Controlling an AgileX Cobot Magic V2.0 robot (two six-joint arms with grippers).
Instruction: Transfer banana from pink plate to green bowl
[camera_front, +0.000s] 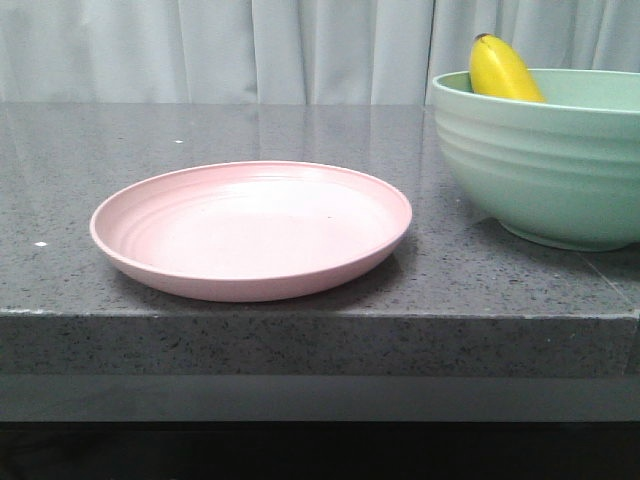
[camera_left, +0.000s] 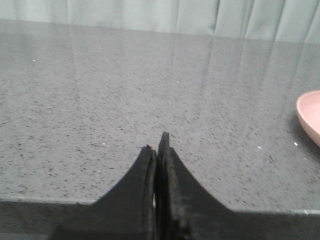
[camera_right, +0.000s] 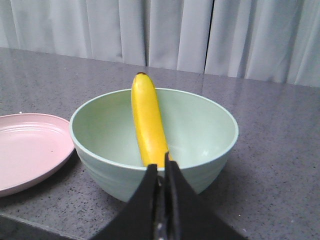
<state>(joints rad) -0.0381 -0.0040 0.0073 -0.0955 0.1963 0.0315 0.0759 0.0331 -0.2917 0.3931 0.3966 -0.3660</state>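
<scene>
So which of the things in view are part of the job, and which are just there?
Part of the job:
banana, in the bowl
green bowl
pink plate, nothing on it

Just there:
grey stone table
curtain behind

Both grippers are shut, holding nothing.

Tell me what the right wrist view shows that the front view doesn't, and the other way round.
Only the right wrist view shows the right gripper, its fingers closed together in front of the green bowl, the bowl's inside and most of the banana leaning inside it. Only the front view shows the whole pink plate, with nothing on it. Both show the banana inside the bowl with its dark tip above the rim, the plate beside the bowl, and the curtain behind.
</scene>
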